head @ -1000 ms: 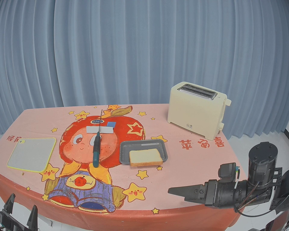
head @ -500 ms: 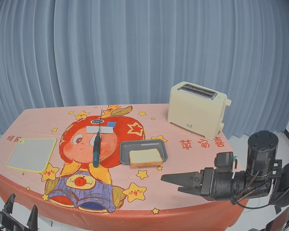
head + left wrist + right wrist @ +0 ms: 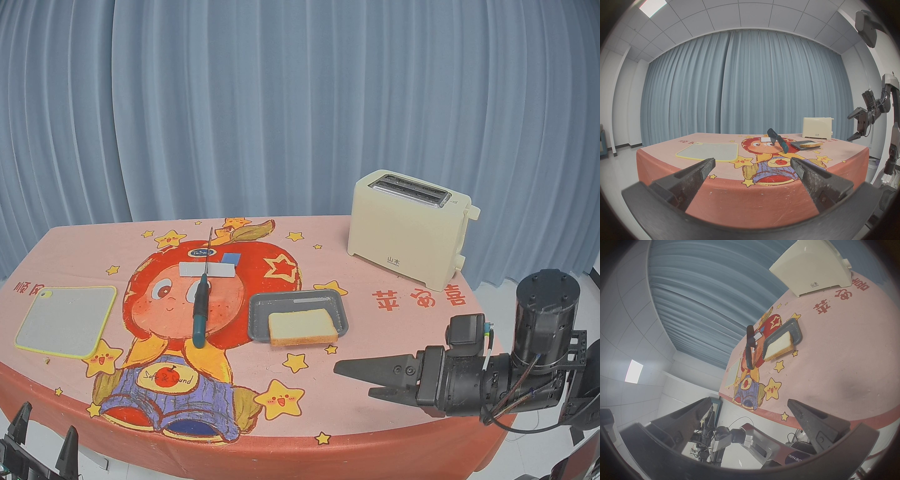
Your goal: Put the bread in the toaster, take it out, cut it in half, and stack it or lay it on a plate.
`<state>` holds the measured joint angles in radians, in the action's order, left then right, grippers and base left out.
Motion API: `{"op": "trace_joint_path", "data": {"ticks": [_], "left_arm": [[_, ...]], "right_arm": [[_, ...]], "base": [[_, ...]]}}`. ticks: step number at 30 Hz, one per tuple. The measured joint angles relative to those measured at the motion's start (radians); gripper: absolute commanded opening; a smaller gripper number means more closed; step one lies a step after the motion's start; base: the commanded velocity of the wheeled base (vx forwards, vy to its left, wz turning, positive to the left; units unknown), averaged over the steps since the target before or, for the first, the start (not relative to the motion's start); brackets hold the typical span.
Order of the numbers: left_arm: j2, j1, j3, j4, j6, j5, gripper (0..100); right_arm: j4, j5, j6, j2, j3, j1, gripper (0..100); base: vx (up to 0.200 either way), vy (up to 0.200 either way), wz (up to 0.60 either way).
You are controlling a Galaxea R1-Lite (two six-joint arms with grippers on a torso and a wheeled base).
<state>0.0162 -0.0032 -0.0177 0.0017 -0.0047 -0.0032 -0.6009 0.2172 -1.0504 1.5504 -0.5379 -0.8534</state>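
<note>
Pink cloth with a cartoon apple-headed child covers the tabletop (image 3: 400, 337), and over its near right edge the right hand (image 3: 353, 380) hangs, pointing left, its two dark fingers parted and holding nothing. A second ago it sat farther right and lower with its fingers just as wide apart; since then it has risen and slid slightly left, and over the last half second it has barely shifted. Nothing else has moved. The bread (image 3: 302, 327), a single pale slice, lies flat on the near part of a dark grey tray (image 3: 294, 300) in the middle of the tabletop, well apart from that hand. The cream toaster (image 3: 406, 231) stands at the far right with both slots empty. Left of the tray a teal-handled knife (image 3: 200, 306) lies with its blade across a small white rest (image 3: 219, 269), and a grey cutting board (image 3: 67, 320) with a yellow rim lies at the left. The left hand (image 3: 47, 420) waits below the near left edge, fingers wide apart and empty. There is a small dark mark on the toaster's front, and red characters are printed on the cloth beside it.
</note>
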Motion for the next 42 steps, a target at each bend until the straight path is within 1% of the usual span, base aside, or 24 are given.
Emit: {"op": "trace_joint_path", "data": {"ticks": [23, 31, 35, 37, 42], "left_arm": [[0.000, 0.000, 0.000, 0.000, 0.000, 0.000, 100], [0.000, 0.000, 0.000, 0.000, 0.000, 0.000, 100], [0.000, 0.000, 0.000, 0.000, 0.000, 0.000, 100], [0.000, 0.000, 0.000, 0.000, 0.000, 0.000, 100], [0.000, 0.000, 0.000, 0.000, 0.000, 0.000, 100]], "right_arm": [[-0.001, 0.002, 0.000, 0.052, 0.003, 0.013, 100], [-0.003, 0.001, -0.001, 0.065, -0.009, 0.013, 100], [-0.002, 0.003, -0.017, 0.067, -0.032, 0.014, 100], [-0.002, 0.011, -0.028, 0.069, -0.046, 0.014, 100], [-0.001, 0.073, -0.041, 0.095, -0.099, 0.027, 100]], "base": [[0.000, 0.000, 0.00], [0.000, 0.000, 0.00], [0.000, 0.000, 0.00], [0.000, 0.000, 0.00], [0.000, 0.000, 0.00]]}}
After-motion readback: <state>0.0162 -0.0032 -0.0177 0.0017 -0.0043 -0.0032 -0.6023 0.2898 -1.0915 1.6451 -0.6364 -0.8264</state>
